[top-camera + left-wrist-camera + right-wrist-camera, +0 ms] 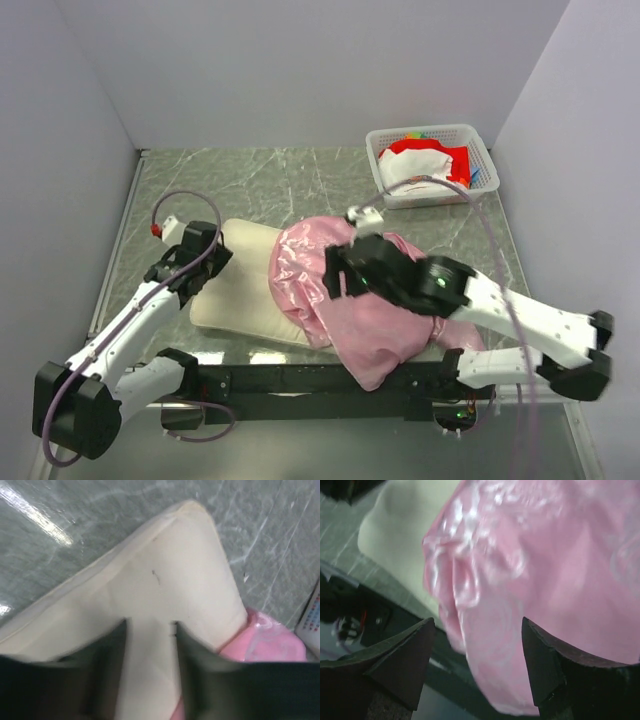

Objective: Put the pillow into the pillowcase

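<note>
Pillow (235,290) lies at tabletop (250,180) centre, its 3 o'clock end sheathed in pillowcase (370,320); left gripper (150,630), moderately parted, over the bare 9 o'clock end, right gripper (476,625) spread wide above pink fabric, neither holding anything.

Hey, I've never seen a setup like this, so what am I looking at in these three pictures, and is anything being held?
These are two robot arms fixed at the near edge of a table, each ending in a two-fingered pincer. The wide picture looks down from above and behind them; the other two come from a camera on each wrist. On the table lies a cream pillow, its right part covered by a pink pillowcase. A white basket with red and white items sits far right. The left pincer is over the pillow's bare end, the right pincer over the pink fabric. Both are open and hold nothing.
</note>
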You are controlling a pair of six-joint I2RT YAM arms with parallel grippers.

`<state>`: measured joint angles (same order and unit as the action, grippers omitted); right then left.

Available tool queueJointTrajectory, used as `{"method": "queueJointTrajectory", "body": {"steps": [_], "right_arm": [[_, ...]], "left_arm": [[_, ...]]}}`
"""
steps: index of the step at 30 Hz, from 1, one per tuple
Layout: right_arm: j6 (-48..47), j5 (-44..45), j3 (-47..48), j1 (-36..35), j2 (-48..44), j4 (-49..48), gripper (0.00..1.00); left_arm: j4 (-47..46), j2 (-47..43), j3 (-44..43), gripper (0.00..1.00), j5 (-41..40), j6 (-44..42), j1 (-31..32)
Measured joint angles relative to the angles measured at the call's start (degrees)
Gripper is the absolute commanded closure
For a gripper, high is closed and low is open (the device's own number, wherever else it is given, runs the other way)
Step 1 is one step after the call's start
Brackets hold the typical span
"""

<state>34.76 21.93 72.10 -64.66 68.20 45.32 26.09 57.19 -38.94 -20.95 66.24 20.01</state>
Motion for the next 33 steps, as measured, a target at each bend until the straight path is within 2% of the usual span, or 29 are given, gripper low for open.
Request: {"method": "queueJointTrajectory", "body": {"steps": [2, 3, 6, 9, 11, 17, 18, 20, 21, 22, 23, 25, 26, 28, 29, 33], "right_arm": [[2.2, 1.0, -4.3, -4.5, -4.8, -0.1, 0.18], [3.2, 1.4, -6.1, -7.0, -5.8, 0.0, 0.17], [4.9, 2.6, -7.8, -13.0, -1.2, 0.1, 0.16], [5.8, 5.9, -3.7, -17.9, 11.0, 1.5, 0.23], [5.9, 7.3, 0.0, -20.4, 18.3, 3.1, 0.23], [5.3, 9.2, 7.8, -22.5, 26.8, 6.2, 0.24], [5.2, 9.2, 7.8, -22.1, 27.2, 6.5, 0.3], [4.9, 8.9, 6.8, -20.5, 27.5, 6.8, 0.34], [4.2, 8.3, 5.8, -19.6, 27.4, 6.6, 0.42], [3.7, 7.9, 4.9, -18.9, 27.4, 6.3, 0.51], [3.0, 7.0, 3.5, -18.0, 27.3, 5.8, 0.72], [1.6, 5.0, 1.2, -15.9, 27.3, 5.5, 0.86], [0.4, 4.4, 0.6, -15.1, 27.3, 5.4, 0.92], [-1.2, 2.1, 0.3, -12.9, 26.8, 5.3, 0.94], [-2.6, 0.4, 0.4, -11.3, 25.8, 5.2, 0.96], [-7.3, -5.5, 6.4, -3.8, 20.0, 8.0, 0.98]], "left_arm": [[2.2, -0.9, -1.7, 0.02, -1.6, -0.9, -0.2], [2.9, -1.6, -2.5, 0.01, -2.4, -1.0, -0.2], [4.5, -5.1, -3.6, 0.0, -4.9, -0.9, -0.2], [7.8, -8.9, -3.6, 0.01, -6.9, -0.5, -0.2], [9.4, -10.8, -3.2, 0.01, -7.6, 0.1, -0.2], [12.0, -13.9, 2.5, 0.01, -9.0, 3.0, -0.3], [12.1, -13.7, 3.7, 0.01, -9.0, 3.4, -0.3], [11.9, -13.2, 5.6, 0.01, -9.0, 3.7, -0.3], [11.7, -13.0, 6.4, 0.0, -9.0, 3.7, -0.3], [11.4, -12.7, 7.1, 0.01, -9.0, 3.8, -0.3], [10.9, -12.3, 7.8, 0.01, -9.0, 3.9, -0.3], [9.5, -11.5, 9.2, 0.14, -9.0, 3.9, -0.3], [8.5, -11.3, 9.9, 0.45, -9.0, 3.9, -0.3], [6.1, -11.4, 12.2, 0.84, -8.8, 4.1, -0.3], [4.3, -11.7, 13.6, 0.99, -8.8, 3.5, -0.4], [-1.7, -14.4, 18.3, 0.99, -7.6, 3.5, -0.5]]}}
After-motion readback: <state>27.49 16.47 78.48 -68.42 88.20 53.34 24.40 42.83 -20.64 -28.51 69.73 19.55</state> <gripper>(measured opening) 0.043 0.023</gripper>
